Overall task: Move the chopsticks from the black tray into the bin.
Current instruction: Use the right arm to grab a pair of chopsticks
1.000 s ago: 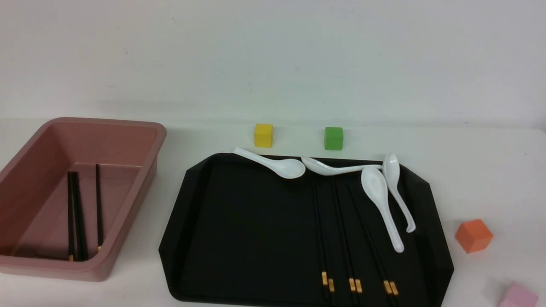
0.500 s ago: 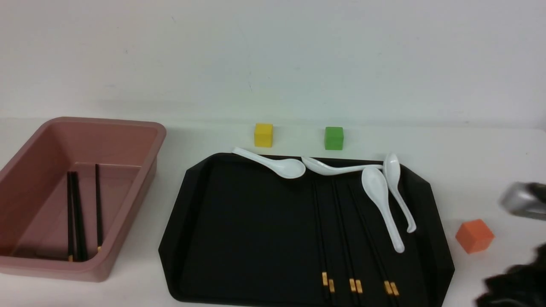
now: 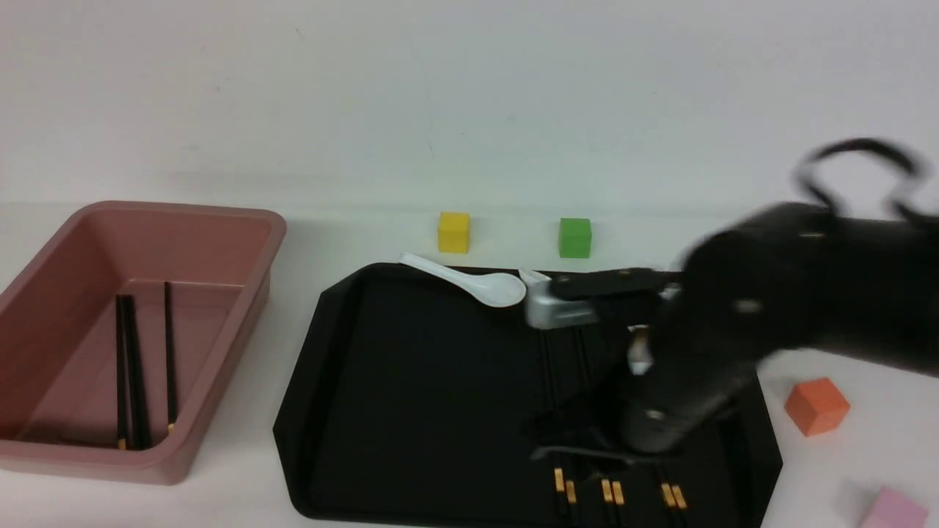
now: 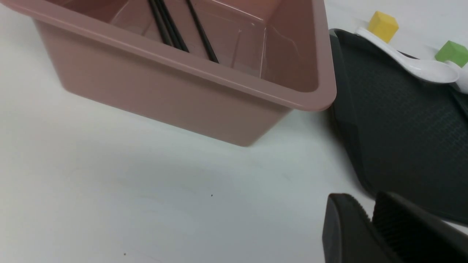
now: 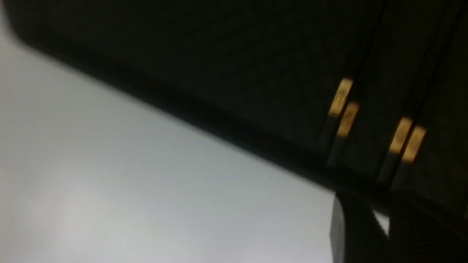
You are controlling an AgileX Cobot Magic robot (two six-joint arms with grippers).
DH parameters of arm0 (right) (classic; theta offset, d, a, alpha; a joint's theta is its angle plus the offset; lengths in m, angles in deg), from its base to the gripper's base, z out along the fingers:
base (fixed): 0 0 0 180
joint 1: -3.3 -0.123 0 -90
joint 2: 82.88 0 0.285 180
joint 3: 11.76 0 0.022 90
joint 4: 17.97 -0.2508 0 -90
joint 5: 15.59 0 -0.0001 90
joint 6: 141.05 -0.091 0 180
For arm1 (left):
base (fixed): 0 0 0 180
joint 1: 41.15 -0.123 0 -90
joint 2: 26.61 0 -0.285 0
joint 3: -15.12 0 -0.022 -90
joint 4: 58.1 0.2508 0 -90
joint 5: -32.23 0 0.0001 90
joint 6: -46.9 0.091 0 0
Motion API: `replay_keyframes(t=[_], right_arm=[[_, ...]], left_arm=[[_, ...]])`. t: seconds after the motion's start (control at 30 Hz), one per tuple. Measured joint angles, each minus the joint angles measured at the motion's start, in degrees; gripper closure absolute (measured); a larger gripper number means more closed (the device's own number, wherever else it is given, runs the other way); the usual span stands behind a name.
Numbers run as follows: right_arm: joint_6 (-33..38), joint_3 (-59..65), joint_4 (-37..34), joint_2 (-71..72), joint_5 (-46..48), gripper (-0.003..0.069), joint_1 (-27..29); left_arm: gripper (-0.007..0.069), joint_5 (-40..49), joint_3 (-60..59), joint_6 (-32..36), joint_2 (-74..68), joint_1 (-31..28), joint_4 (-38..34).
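The black tray (image 3: pixel 411 381) lies in the middle of the table. Three pairs of black chopsticks lie on its right half; only their gold-banded ends (image 3: pixel 609 490) show below my blurred right arm (image 3: pixel 733 330). In the right wrist view two pairs' gold bands (image 5: pixel 342 106) lie by the tray's front rim, with my right gripper (image 5: pixel 380 215) just before them, its jaws partly open and empty. The pink bin (image 3: pixel 220 213) stands at the left with three chopsticks (image 3: pixel 132 367) inside. My left gripper (image 4: pixel 367 206) is partly open and empty, above the table between the bin (image 4: pixel 219 76) and the tray (image 4: pixel 402 128).
A white spoon (image 3: pixel 469 282) rests on the tray's far rim; other spoons are hidden by the arm. A yellow cube (image 3: pixel 453 232) and a green cube (image 3: pixel 574 237) stand behind the tray. An orange cube (image 3: pixel 816 405) and a pink cube (image 3: pixel 895 510) sit to its right.
My right arm has swung in from the right edge and now hangs over the tray's right half, covering most spoons and chopsticks. Nothing else moved.
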Motion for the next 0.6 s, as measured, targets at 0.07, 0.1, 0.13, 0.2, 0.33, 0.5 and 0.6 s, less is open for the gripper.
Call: replay_keyframes(t=[0.07, 0.1, 0.13, 0.2, 0.33, 0.5, 0.6], right_arm=[[-4.8, -3.2, 3.8, -3.8, 1.6, 0.0400, -0.7], [-6.0, -4.4, 4.9, -5.2, 1.9, 0.0380, -0.9], [-8.4, -6.0, 6.3, -7.1, 2.0, 0.0353, -1.0], [-10.2, -7.6, 7.6, -9.3, 1.9, 0.0324, -1.0], [-11.6, -9.6, 8.6, -13.1, 0.6, 0.0292, -0.4], [-12.1, -10.0, 8.7, -16.0, -1.1, 0.0291, 0.3], [-12.2, -10.0, 8.6, -17.1, -1.5, 0.0299, 0.6]], left_arm=[[0.0496, 0.0, 0.0, 0.0, 0.0, 0.0, 0.0], [0.0496, 0.0, 0.0, 0.0, 0.0, 0.0, 0.0], [0.0494, 0.0, 0.0, 0.0, 0.0, 0.0, 0.0], [0.0493, 0.0, 0.0, 0.0, 0.0, 0.0, 0.0], [0.0491, 0.0, 0.0, 0.0, 0.0, 0.0, 0.0], [0.0490, 0.0, 0.0, 0.0, 0.0, 0.0, 0.0], [0.0489, 0.0, 0.0, 0.0, 0.0, 0.0, 0.0]])
